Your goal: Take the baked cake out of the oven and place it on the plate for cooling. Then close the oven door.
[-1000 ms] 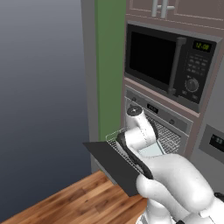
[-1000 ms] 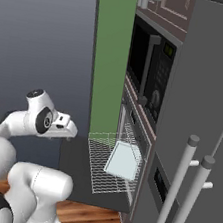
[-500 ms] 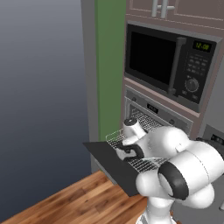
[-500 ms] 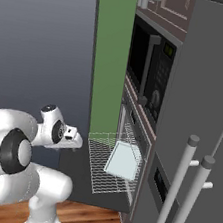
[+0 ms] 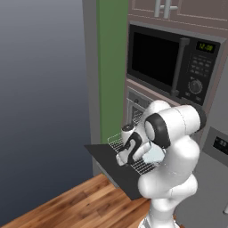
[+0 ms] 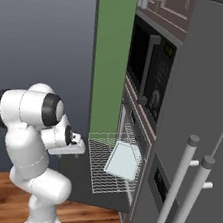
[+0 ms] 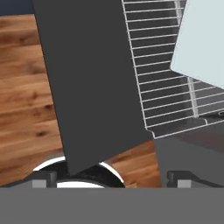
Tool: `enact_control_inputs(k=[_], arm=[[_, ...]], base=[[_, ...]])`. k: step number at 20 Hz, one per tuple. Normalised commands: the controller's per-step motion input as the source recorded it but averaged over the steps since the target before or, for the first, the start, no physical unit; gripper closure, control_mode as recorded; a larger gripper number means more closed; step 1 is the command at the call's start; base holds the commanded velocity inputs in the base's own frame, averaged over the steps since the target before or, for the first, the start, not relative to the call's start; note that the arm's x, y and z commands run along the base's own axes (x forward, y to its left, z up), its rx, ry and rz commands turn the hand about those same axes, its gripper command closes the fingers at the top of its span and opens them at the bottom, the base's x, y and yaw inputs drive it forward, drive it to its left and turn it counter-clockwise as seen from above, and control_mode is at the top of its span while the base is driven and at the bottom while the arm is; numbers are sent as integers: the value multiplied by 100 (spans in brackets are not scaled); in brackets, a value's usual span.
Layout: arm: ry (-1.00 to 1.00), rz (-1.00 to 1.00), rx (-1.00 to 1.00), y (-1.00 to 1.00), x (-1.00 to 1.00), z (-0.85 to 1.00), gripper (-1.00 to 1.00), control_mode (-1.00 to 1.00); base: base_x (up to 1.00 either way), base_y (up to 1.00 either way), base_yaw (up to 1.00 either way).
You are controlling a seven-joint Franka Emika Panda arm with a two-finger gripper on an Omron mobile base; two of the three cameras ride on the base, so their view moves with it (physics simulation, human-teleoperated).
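Note:
The oven door (image 5: 113,171) lies open and flat, a dark grey panel (image 7: 96,78). Over it a wire rack (image 5: 133,156) is pulled out of the oven (image 5: 138,101), and a pale square tray (image 6: 124,161) rests on the rack. No cake shows on the rack or tray in these views, and the plate is out of view. My gripper (image 5: 121,159) hangs just above the door's near half, beside the rack's front edge (image 7: 162,74), pointing down. In the hand view my gripper (image 7: 111,179) is open, with nothing between its fingertips (image 7: 43,177).
The black microwave (image 5: 173,62) sits above the oven. A green wall panel (image 5: 111,67) stands to the left. A grey fridge with two vertical bar handles (image 6: 187,195) is on the right. Wooden floor (image 7: 22,87) lies below the door's edge.
The arm has folded and the hand has dropped from in front of the oven's control strip down to just over the open door. Door, rack and tray stay put.

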Motion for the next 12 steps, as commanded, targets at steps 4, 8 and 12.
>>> enact_control_inputs(k=[4, 8, 12], arm=[[15, 3, 0, 26, 39, -57, -100, -100], [15, 1, 0, 13, 65, -57, -100, -100], [13, 0, 0, 6, 70, -59, -100, -100]], base=[[0, 0, 0], [0, 0, 0], [0, 0, 0]])
